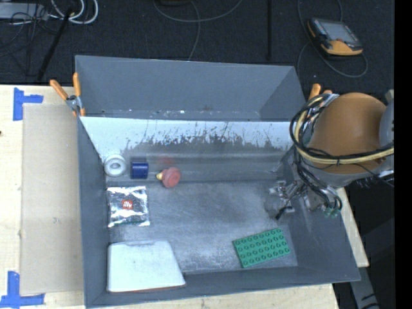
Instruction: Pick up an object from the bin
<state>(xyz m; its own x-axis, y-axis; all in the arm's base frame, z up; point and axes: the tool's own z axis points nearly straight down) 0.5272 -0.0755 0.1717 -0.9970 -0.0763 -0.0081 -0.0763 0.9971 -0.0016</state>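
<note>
Broadly, the grey metal bin [193,102] has sloping walls, and the hand [280,205] sits low near its right wall over bare floor; whether it is open or closed I cannot tell. A white flat rectangular pad [141,266] lies in the near left corner, well apart. Nearest is the green studded plastic plate [262,248], just beside the hand and flat on the floor; a grasp could skid off its thin edge or shove it along. The crinkled silver foil packet [127,206], red round knob [170,177], blue block [139,170] and white tape roll [115,165] lie far left, so reaching them risks a long sweep.
</note>
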